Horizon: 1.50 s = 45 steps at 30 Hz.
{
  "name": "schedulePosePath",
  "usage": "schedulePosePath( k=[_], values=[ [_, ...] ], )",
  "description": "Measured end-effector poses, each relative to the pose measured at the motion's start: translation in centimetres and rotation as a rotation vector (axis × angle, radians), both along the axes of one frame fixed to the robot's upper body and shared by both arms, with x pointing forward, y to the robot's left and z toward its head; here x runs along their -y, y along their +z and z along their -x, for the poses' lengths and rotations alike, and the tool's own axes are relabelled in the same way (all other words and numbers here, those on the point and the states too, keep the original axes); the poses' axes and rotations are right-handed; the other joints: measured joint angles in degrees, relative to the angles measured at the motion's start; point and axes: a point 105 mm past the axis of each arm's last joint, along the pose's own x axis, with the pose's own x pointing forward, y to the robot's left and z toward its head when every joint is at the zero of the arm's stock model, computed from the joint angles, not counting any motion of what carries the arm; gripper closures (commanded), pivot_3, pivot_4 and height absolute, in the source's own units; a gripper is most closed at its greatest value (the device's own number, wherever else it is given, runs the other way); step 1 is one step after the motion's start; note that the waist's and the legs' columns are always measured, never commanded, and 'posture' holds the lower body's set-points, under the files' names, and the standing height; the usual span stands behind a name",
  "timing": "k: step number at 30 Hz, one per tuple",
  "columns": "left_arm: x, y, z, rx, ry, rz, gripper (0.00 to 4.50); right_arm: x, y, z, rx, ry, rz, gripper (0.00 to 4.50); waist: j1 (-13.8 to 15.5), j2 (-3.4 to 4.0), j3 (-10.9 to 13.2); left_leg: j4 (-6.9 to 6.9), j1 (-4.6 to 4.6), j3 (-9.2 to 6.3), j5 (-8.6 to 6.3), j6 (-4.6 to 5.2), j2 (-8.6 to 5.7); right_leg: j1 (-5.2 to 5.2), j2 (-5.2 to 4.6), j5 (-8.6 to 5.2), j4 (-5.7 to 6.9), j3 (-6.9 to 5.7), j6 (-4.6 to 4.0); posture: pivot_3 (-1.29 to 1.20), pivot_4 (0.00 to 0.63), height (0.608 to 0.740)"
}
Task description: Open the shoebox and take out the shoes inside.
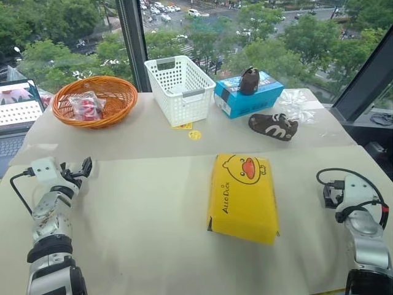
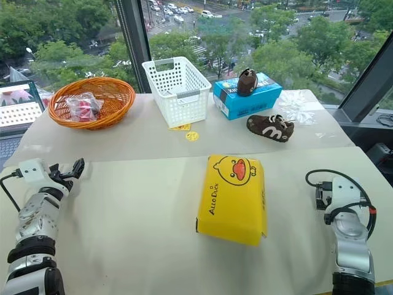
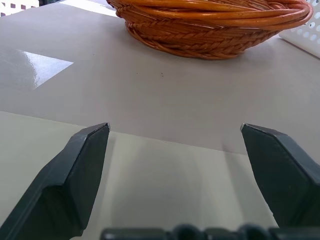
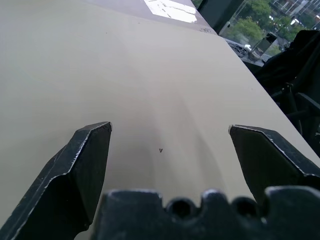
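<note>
The big table [image 1: 141, 203] has a smooth, flat beige top. In its middle, between the two arms, lies the shoebox [image 1: 244, 196], a flat cardboard box with its yellow duck-face lid shut. Behind it stand a round woven orange basket [image 1: 95, 100], a white plastic basket [image 1: 179, 88] full of little holes, and a blue box [image 1: 249, 95] with one fuzzy brown shoe [image 1: 249, 80] on top. Another brown shoe [image 1: 273, 126] lies on the table beside it. The left gripper [image 3: 175, 145] and the right gripper [image 4: 170, 145] have pointy black fingers spread wide apart, holding nothing, well apart from the shoebox.
</note>
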Motion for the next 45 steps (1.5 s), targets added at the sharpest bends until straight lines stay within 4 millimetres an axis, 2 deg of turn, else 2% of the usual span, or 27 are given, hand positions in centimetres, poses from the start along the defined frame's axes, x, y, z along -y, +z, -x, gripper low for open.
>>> schedulePosePath(
  k=[2, 3, 5, 8, 10, 12, 13, 14, 17, 19, 21, 22, 24, 27, 30, 31, 34, 36, 39, 43, 45],
  values=[
    [0.3, 0.0, -0.1, -0.002, -0.015, -0.004, 0.0, 0.1, 0.0, 0.1, 0.001, -0.002, -0.003, 0.05, 0.0, 0.0, 0.0, 0.01, 0.0, 0.0, 0.0, 0.0, 0.0, 0.0, 0.0, 0.0, 0.0, 0.0, 0.0, 0.0, 0.15, 0.736],
    [1.0, 0.0, -0.4, -0.004, -0.06, -0.016, 0.0, 0.3, -0.1, 0.4, 0.001, -0.011, -0.01, 0.05, 0.0, 0.0, 0.0, 0.0, 0.0, 0.0, 0.0, 0.0, -0.01, 0.0, 0.0, 0.0, 0.0, 0.0, 0.0, 0.0, 0.15, 0.736],
    [3.9, 0.2, -1.1, 0.002, -0.204, -0.055, 0.0, 0.7, -0.3, 0.9, -0.008, -0.029, -0.023, 0.05, 0.7, 0.0, 0.0, 0.04, -0.05, -0.02, 0.0, 0.01, -0.05, 0.02, 0.0, 0.0, -0.01, -0.07, 0.0, 0.0, 0.15, 0.736],
    [9.7, 1.0, -1.7, 0.007, -0.492, -0.109, 0.0, 0.4, 0.0, 1.0, -0.001, -0.01, -0.041, 0.05, 1.0, 0.0, 0.0, 0.12, -0.19, -0.01, -0.02, 0.05, -0.05, -0.04, -0.03, 0.05, -0.03, -0.01, 0.05, 0.0, 0.15, 0.736],
    [13.5, 2.3, -0.6, 0.021, -0.717, -0.181, 0.0, -0.4, 0.6, 0.8, 0.009, 0.056, -0.06, 0.05, 0.8, 0.02, 0.0, 0.11, -0.21, 0.0, -0.05, 0.09, -0.02, -0.08, -0.02, 0.04, -0.04, 0.03, 0.05, 0.0, 0.15, 0.736],
    [16.3, 3.1, 2.7, -0.036, -1.015, -0.317, 0.0, -1.7, 1.6, 0.9, -0.011, 0.188, -0.087, 0.05, -0.3, 0.1, 0.0, 0.0, -0.35, 0.04, -0.09, 0.1, 0.05, -0.31, 0.04, 0.03, -0.04, 0.17, 0.03, 0.0, 0.15, 0.736],
    [16.6, 3.2, 4.8, -0.095, -1.15, -0.373, 0.0, -2.1, 2.2, 1.5, -0.046, 0.266, -0.082, 0.05, -0.6, 0.22, -0.1, -0.05, -0.36, 0.09, -0.12, 0.08, 0.07, -0.45, 0.12, 0.02, 0.03, 0.23, 0.02, 0.0, 0.15, 0.736],
    [16.3, 3.3, 6.0, -0.148, -1.218, -0.398, 0.0, -2.3, 2.6, 2.0, -0.074, 0.315, -0.079, 0.05, -0.7, 0.34, -0.1, -0.05, -0.33, 0.09, -0.16, 0.07, 0.12, -0.47, 0.21, 0.0, 0.03, 0.23, -0.02, 0.0, 0.15, 0.736],
    [14.6, 3.8, 8.3, -0.3, -1.341, -0.442, 0.0, -2.7, 3.3, 3.8, -0.173, 0.452, -0.079, 0.05, -0.2, 0.56, -0.2, 0.0, -0.3, 0.09, -0.17, 0.07, 0.12, -0.44, 0.55, -0.17, 0.07, 0.09, -0.01, 0.0, 0.15, 0.736],
    [14.5, 3.7, 9.2, -0.344, -1.407, -0.461, 0.0, -3.1, 3.3, 5.0, -0.238, 0.525, -0.101, 0.57, 0.2, 0.69, -0.2, 0.1, -0.31, 0.13, -0.16, 0.08, 0.11, -0.35, 0.54, -0.44, 0.05, 0.09, 0.36, 0.0, 0.15, 0.736],
    [15.0, 3.8, 9.8, -0.352, -1.472, -0.468, 0.0, -4.0, 3.5, 6.1, -0.289, 0.619, -0.13, 1.06, 0.7, 0.74, -0.1, 0.21, -0.18, 0.14, -0.13, 0.13, 0.09, -0.13, 0.52, -0.6, 0.01, 0.08, 0.17, 0.0, 0.15, 0.736],
    [15.3, 3.7, 9.8, -0.352, -1.494, -0.468, 0.26, -4.5, 3.9, 6.3, -0.288, 0.657, -0.136, 1.54, 0.9, 0.74, -0.1, 0.27, -0.09, 0.13, -0.13, 0.14, 0.1, 0.01, 0.51, -0.6, 0.0, 0.08, 0.17, 0.0, 0.15, 0.736],
    [16.0, 4.0, 9.5, -0.317, -1.519, -0.469, 0.77, -5.0, 4.6, 6.6, -0.293, 0.706, -0.131, 2.18, 1.1, 0.73, -0.1, 0.35, 0.01, 0.14, -0.11, 0.18, 0.09, 0.15, 0.46, -0.58, -0.03, 0.08, 0.21, 0.0, 0.15, 0.736],
    [16.8, 4.3, 9.1, -0.282, -1.54, -0.484, 2.02, -5.7, 4.9, 6.9, -0.302, 0.755, -0.13, 3.26, 1.3, 0.7, -0.1, 0.39, 0.02, 0.15, -0.1, 0.19, 0.07, 0.17, 0.46, -0.54, -0.03, 0.1, 0.28, 0.0, 0.15, 0.736],
    [17.4, 3.6, 9.2, -0.28, -1.567, -0.465, 3.17, -6.7, 4.3, 6.8, -0.34, 0.796, -0.124, 4.3, 1.3, 0.7, -0.1, 0.3, 0.0, 0.16, -0.11, 0.18, 0.08, 0.1, 0.48, -0.4, -0.03, 0.1, 0.5, 0.0, 0.15, 0.736],
    [17.5, 3.4, 9.2, -0.281, -1.573, -0.461, 3.53, -6.9, 4.0, 6.8, -0.351, 0.803, -0.124, 4.5, 1.2, 0.7, -0.1, 0.29, -0.08, 0.16, -0.11, 0.18, 0.08, 0.02, 0.5, -0.36, -0.03, 0.08, 0.56, 0.0, 0.15, 0.736],
    [18.3, 2.8, 8.5, -0.269, -1.59, -0.488, 4.48, -8.3, 2.7, 6.2, -0.412, 0.857, -0.107, 4.5, 1.3, 0.7, -0.1, 0.28, -0.11, 0.16, -0.11, 0.18, 0.04, 0.02, 0.51, -0.33, -0.03, 0.06, 0.56, 0.0, 0.15, 0.736],
    [19.6, 2.1, 7.7, -0.25, -1.618, -0.533, 4.48, -9.4, 1.7, 5.6, -0.461, 0.902, -0.069, 4.5, 1.4, 0.7, -0.1, 0.37, -0.1, 0.17, -0.1, 0.18, -0.03, 0.08, 0.48, -0.33, -0.04, 0.07, 0.55, 0.0, 0.15, 0.736],
    [21.5, 0.9, 6.6, -0.234, -1.66, -0.572, 4.48, -9.9, 0.8, 4.4, -0.515, 0.929, 0.001, 4.5, 1.6, 0.7, -0.1, 0.63, -0.24, 0.17, -0.12, 0.25, -0.08, 0.08, 0.46, -0.34, -0.03, 0.06, 0.5, 0.0, 0.15, 0.736],
    [23.9, -0.7, 5.6, -0.214, -1.718, -0.637, 4.48, -10.9, 0.4, 2.7, -0.533, 0.971, 0.071, 4.5, 1.5, 0.68, -0.1, 0.73, -0.33, 0.18, -0.16, 0.33, -0.08, 0.05, 0.45, -0.16, -0.05, 0.08, 0.59, 0.0, 0.15, 0.736],
    [25.1, -0.9, 5.3, -0.192, -1.748, -0.669, 4.48, -11.6, 0.2, 2.3, -0.549, 1.005, 0.09, 4.5, 1.5, 0.68, -0.1, 0.72, -0.32, 0.17, -0.19, 0.36, -0.08, 0.05, 0.46, 0.0, -0.04, 0.06, 0.34, 0.0, 0.15, 0.736]
  ],
)
